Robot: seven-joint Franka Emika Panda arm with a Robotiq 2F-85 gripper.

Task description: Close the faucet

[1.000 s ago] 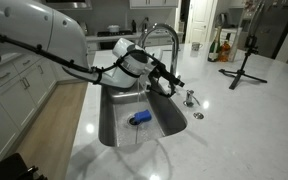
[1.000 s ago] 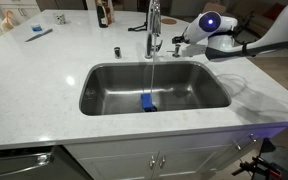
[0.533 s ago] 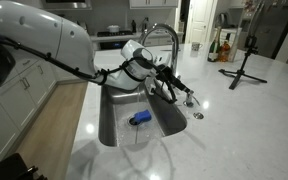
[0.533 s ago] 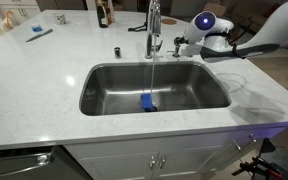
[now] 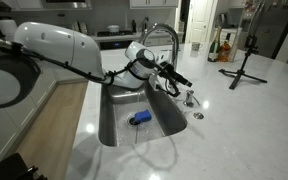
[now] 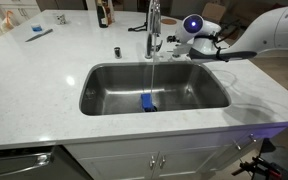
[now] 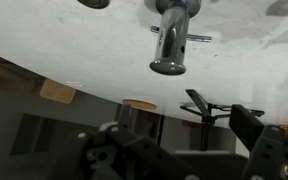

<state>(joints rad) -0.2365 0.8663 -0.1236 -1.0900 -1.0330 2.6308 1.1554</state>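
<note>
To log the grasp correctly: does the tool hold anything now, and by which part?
Nothing is held. The tool hangs open beside the base of the faucet, and the lever is not in its grasp.

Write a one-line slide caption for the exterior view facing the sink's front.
Water streams from the faucet into the sink while the gripper hovers beside its base.

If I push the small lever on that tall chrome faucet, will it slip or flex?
The small chrome lever looks like a thin polished rod, so the claw may slide off. It appears rigid metal, probably pivoting rather than bending. The tall chrome gooseneck faucet seems mounted in the white countertop, unlikely to tip.
</note>
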